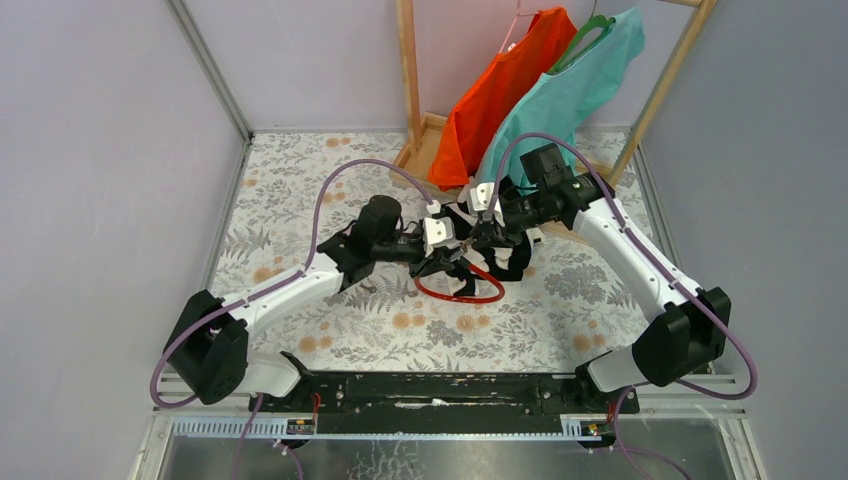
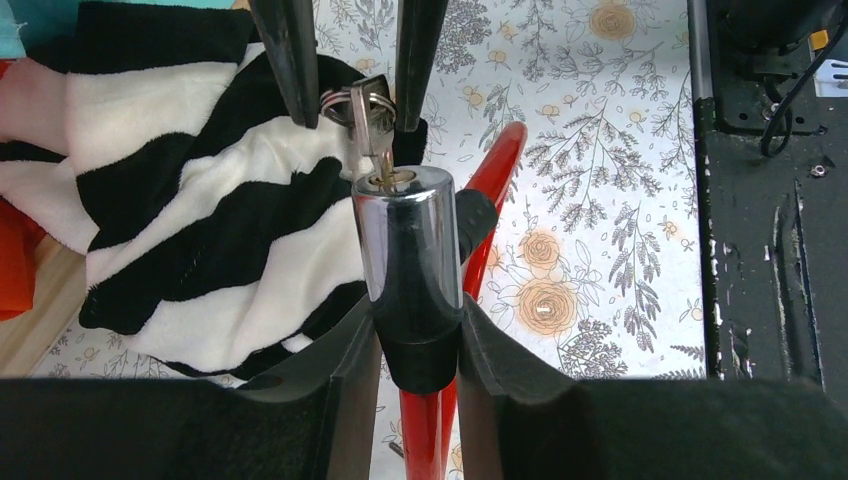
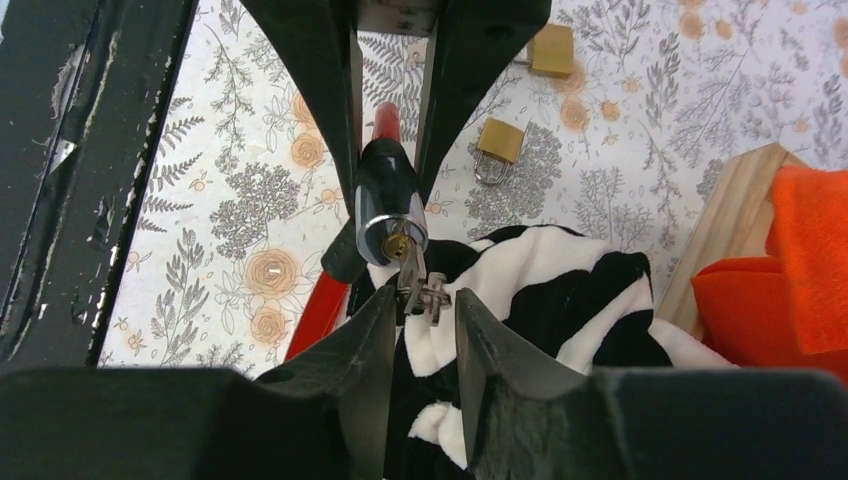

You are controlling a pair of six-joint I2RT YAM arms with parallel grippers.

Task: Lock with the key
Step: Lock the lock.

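Note:
A lock cylinder [image 2: 405,230], chrome with a black collar, sits on a red cable [image 2: 500,160]. My left gripper [image 2: 415,320] is shut on the black collar and holds the keyhole end pointing away. The small silvery key [image 2: 372,125] is stuck in the brass keyhole, with a key ring on its head. My right gripper [image 3: 425,305] is opening at the key's head [image 3: 418,285], facing the cylinder [image 3: 388,195]. In the top view both grippers meet mid-table, left [image 1: 452,262] and right [image 1: 478,243], above the red cable loop [image 1: 460,292].
A black-and-white striped cloth [image 2: 200,230] lies under the key. A brass padlock [image 3: 500,140] and a small brass block [image 3: 552,50] lie on the floral table. A wooden rack [image 1: 410,80] holds orange [image 1: 500,90] and teal [image 1: 570,100] garments at the back.

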